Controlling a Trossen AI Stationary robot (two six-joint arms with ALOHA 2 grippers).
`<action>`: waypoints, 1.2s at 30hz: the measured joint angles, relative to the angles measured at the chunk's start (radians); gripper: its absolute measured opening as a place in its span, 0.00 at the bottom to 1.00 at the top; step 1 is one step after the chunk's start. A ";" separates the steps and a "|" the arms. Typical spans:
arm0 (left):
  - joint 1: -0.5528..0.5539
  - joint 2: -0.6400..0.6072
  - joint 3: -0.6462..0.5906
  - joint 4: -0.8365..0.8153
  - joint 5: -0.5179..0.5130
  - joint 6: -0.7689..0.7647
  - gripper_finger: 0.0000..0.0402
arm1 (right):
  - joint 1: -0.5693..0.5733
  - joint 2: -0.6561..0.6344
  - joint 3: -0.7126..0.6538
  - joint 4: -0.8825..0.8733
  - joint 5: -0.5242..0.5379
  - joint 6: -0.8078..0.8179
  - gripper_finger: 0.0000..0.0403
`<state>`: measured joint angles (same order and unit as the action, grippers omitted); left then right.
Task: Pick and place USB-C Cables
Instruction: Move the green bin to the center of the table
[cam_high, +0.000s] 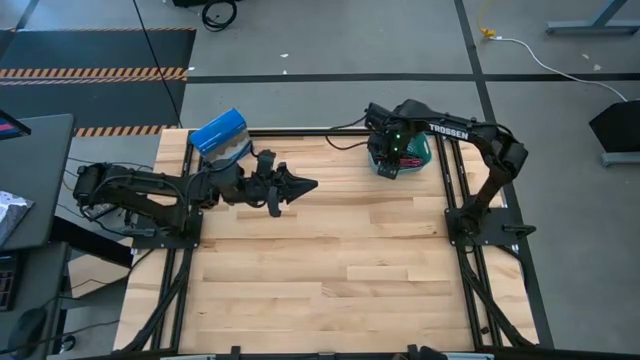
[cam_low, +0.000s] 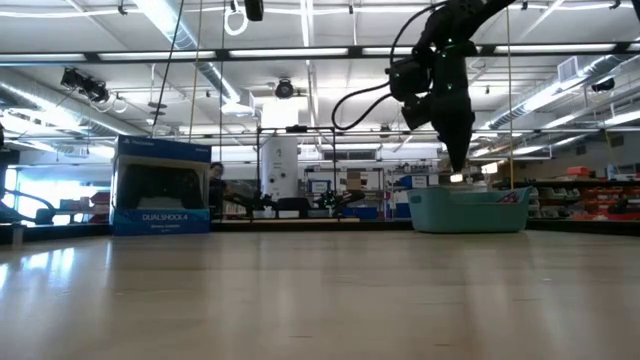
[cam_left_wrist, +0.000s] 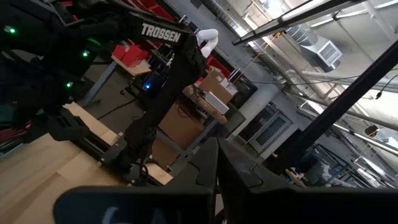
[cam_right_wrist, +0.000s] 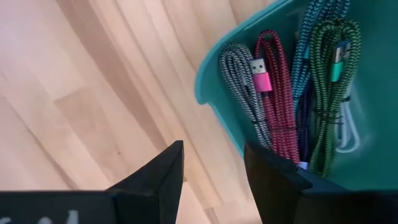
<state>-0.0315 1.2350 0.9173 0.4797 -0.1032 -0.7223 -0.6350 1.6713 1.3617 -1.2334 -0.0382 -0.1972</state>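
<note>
From overhead my right arm covered most of the teal bin (cam_high: 422, 152), hiding most of the cables. In the right wrist view, the green cable (cam_right_wrist: 329, 93) ran behind my finger.

The table (cam_high: 330, 250) is pale wood in jointed planks, smooth with a soft sheen. The bin (cam_right_wrist: 214, 93) looks like smooth teal plastic. Most of the cables (cam_right_wrist: 277, 93) seen in it have a braided, woven-cloth sheath. The right gripper (cam_right_wrist: 211, 165) has matt black fingers.
</note>
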 joint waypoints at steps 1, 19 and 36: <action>0.000 0.000 0.000 0.002 0.000 0.000 0.04 | 0.000 -0.003 0.000 0.000 -0.011 0.005 0.43; 0.001 0.000 0.000 0.004 0.000 0.450 0.04 | 0.020 -0.004 -0.011 0.055 -0.062 0.001 0.43; -0.019 0.004 0.000 -0.009 0.001 0.445 0.04 | -0.026 -0.004 -0.039 0.112 -0.055 -0.065 0.43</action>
<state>-0.0505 1.2390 0.9169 0.4703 -0.1026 -0.2777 -0.6605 1.6676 1.3228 -1.1214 -0.0936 -0.2617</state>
